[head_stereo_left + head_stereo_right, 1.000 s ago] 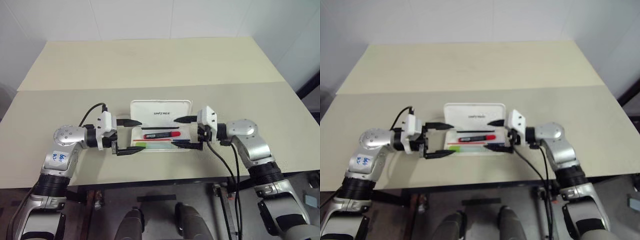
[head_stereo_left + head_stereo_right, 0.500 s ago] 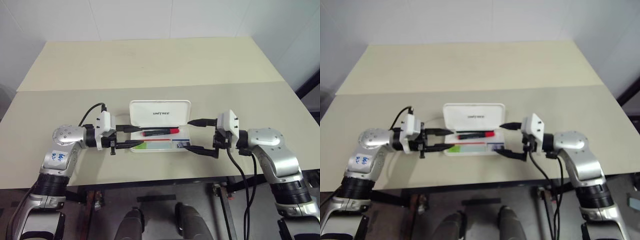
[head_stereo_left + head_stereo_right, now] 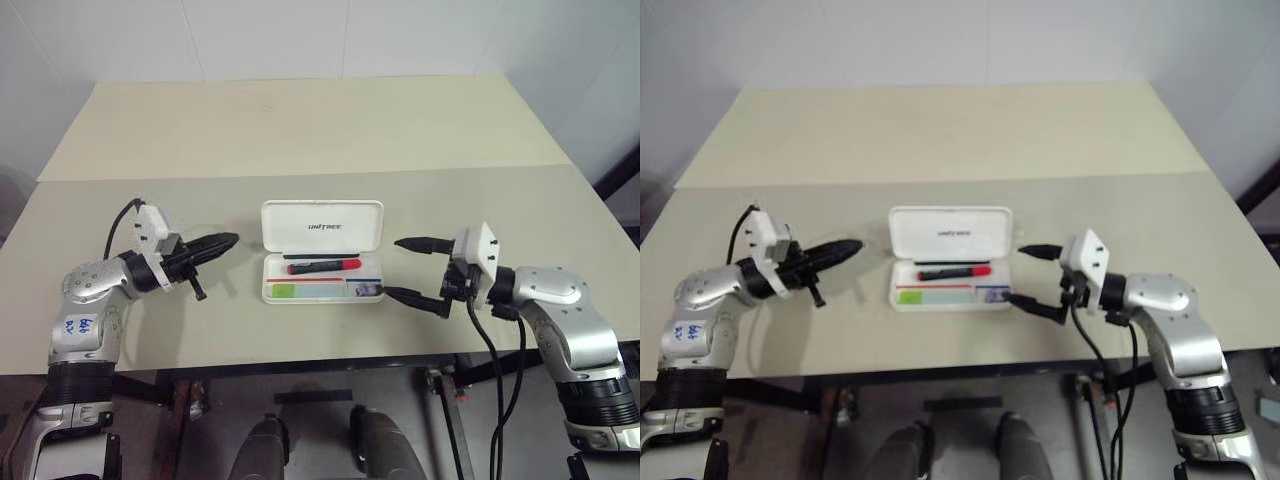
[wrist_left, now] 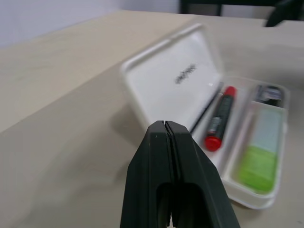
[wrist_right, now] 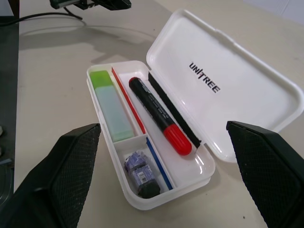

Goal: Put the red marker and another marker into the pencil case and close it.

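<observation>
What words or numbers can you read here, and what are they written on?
"UNITREE": dark letters inside the open lid of the pencil case, read in the right wrist view.
Blue handwriting on a white sticker on the left arm: too small to read.
Small print on the barrel of the red marker: too blurred to read.

A long beige table (image 3: 300,130) with a seam running across it from its left edge to its right edge. A white wall (image 3: 300,35) rises behind the far edge. A dark floor (image 3: 310,420) lies below the near edge
</observation>
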Tool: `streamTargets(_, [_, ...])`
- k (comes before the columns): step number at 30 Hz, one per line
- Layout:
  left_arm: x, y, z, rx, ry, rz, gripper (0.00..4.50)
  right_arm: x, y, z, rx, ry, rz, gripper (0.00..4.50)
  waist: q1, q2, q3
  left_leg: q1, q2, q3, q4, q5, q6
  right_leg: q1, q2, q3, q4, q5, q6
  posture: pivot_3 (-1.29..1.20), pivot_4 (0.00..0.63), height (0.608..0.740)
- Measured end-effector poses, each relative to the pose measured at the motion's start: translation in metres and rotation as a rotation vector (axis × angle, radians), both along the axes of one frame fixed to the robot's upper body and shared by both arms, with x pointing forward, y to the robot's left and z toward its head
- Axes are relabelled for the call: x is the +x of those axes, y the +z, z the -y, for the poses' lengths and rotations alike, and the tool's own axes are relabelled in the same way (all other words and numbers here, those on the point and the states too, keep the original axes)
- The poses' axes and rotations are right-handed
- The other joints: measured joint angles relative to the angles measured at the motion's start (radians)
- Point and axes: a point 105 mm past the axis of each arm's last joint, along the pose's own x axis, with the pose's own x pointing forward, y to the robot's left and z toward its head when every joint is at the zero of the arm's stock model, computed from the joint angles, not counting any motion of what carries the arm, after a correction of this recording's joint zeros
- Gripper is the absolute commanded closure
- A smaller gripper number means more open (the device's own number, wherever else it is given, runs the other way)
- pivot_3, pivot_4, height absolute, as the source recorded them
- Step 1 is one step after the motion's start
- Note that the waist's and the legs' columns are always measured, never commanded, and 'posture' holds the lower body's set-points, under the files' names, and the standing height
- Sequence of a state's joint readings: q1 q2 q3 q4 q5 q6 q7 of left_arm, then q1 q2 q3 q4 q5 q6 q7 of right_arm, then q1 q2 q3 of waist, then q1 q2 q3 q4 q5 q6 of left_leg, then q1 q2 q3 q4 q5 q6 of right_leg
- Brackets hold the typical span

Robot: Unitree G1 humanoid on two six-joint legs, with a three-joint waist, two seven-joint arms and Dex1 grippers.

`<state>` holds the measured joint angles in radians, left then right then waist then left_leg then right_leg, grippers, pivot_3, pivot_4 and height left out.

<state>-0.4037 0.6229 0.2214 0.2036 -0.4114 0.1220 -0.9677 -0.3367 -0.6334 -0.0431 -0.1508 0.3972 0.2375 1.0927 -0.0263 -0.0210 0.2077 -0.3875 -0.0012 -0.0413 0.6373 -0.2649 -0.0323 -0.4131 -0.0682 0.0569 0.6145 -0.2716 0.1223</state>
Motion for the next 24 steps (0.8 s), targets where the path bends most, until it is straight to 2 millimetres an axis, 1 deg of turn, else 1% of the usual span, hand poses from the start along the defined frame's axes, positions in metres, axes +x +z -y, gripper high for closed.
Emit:
streamTargets(2, [0.005,-0.003,-0.004,-0.017,0.042,-0.013,4.49,-0.001,0.001,0.0,0.003,0.007,0.002,0.0,0.0,0.0,0.0,0.0,0.0,0.0,0.0,0.0,0.0,0.0,0.0,0.0,0.0,0.0,0.0,0.0,0.15,0.74])
streamTargets(4, [0.013,-0.003,-0.005,-0.035,0.076,-0.014,4.49,0.0,0.003,0.0,0.007,0.009,0.005,0.0,0.001,0.0,0.0,0.0,0.0,0.0,0.001,0.0,0.0,0.0,0.0,0.0,0.001,0.0,0.0,0.0,0.15,0.74])
streamTargets(9, [0.044,0.002,0.018,-0.042,0.126,0.0,4.49,0.002,0.012,0.0,-0.011,0.026,0.033,0.0,0.013,0.0,0.0,-0.001,-0.001,0.0,0.007,0.0,0.0,0.001,0.0,0.0,0.002,0.001,0.001,0.0,0.15,0.74])
streamTargets(13, [0.058,0.005,0.033,-0.047,0.131,0.001,4.49,0.002,0.012,0.0,-0.011,0.025,0.032,0.0,0.014,-0.001,0.0,-0.002,-0.001,0.0,0.008,0.0,0.0,0.001,0.0,0.0,0.002,0.001,0.002,0.0,0.15,0.74])
streamTargets(18, [0.057,0.012,0.048,-0.039,0.06,0.019,4.49,0.0,0.008,0.001,-0.011,0.018,0.022,0.0,0.014,-0.001,0.0,-0.002,-0.001,0.0,0.008,-0.001,0.0,0.001,0.001,0.0,0.002,0.001,0.002,0.0,0.15,0.74])
streamTargets(21, [0.051,0.016,0.056,-0.048,-0.019,0.031,4.49,0.0,0.008,0.0,-0.006,0.013,0.02,0.0,0.013,-0.001,0.0,-0.002,-0.001,0.0,0.008,-0.001,0.0,0.001,0.0,0.0,0.002,0.001,0.002,0.0,0.15,0.74])
streamTargets(24, [0.043,0.023,0.063,-0.036,-0.095,0.057,4.49,-0.002,0.012,-0.004,0.011,0.015,0.026,0.0,0.015,-0.001,0.0,-0.002,-0.001,0.0,0.009,-0.001,0.0,0.001,0.0,0.0,0.003,0.001,0.002,0.0,0.15,0.74])
